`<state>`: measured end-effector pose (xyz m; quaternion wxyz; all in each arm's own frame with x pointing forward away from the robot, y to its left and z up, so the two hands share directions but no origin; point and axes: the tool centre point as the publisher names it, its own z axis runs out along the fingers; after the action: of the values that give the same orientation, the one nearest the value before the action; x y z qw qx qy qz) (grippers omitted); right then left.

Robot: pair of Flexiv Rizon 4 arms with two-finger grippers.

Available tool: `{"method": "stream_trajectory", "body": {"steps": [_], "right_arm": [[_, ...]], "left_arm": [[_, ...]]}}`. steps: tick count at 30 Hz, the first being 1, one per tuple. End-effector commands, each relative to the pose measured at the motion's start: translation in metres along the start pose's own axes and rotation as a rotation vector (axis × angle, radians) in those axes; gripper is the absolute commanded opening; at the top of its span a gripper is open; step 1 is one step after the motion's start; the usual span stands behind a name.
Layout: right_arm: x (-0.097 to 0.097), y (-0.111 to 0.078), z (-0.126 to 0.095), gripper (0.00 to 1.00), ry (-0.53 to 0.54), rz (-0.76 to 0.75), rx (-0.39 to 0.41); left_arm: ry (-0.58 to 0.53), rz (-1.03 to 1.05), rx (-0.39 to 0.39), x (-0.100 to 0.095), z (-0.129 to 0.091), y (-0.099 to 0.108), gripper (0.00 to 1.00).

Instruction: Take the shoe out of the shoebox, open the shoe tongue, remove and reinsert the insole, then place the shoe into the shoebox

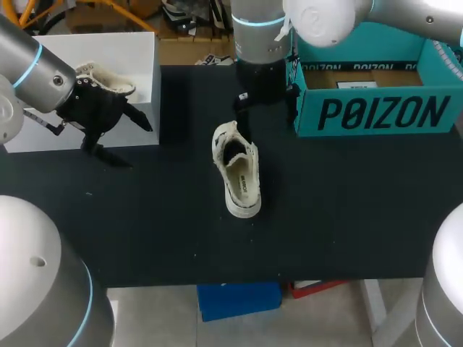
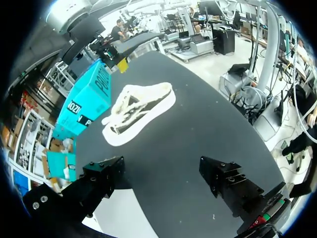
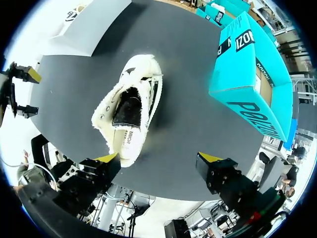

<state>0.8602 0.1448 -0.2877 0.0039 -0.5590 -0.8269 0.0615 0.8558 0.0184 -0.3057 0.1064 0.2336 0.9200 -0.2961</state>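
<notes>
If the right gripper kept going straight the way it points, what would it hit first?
Probably the white shoe, which lies on the table ahead of the open right gripper. It sits slightly toward one finger, so the other finger might reach the table beside it first; depth is hard to judge.

One big black word runs along the front wall of the blue-green shoebox [image 1: 376, 114]. In the head view the box sits at about two o'clock from the shoe [image 1: 237, 170]. A black strip [image 1: 362, 66] with small white letters runs along the box's far inner wall, and it reads POIZON. A white sticker [image 1: 367, 85] with dark marks lies inside the box, too small to read. Tiny black letters stand on the heel end of the insole [image 1: 244, 181], toward six o'clock, but they are too blurry to read. Both wrist views show black letters on two walls of the box.
</notes>
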Motion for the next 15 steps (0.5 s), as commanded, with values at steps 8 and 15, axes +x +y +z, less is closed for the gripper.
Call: {"method": "stream_trajectory", "body": {"steps": [8, 15], "right_arm": [[-0.006, 0.015, 0.023, 1.00, 0.021, 0.007, -0.006], [-0.010, 0.023, 0.034, 1.00, 0.040, 0.003, -0.011]], "left_arm": [[-0.004, 0.003, 0.000, 0.001, 0.000, 0.000, 1.00], [-0.004, 0.003, 0.000, 0.001, 0.000, 0.000, 1.00]]}}
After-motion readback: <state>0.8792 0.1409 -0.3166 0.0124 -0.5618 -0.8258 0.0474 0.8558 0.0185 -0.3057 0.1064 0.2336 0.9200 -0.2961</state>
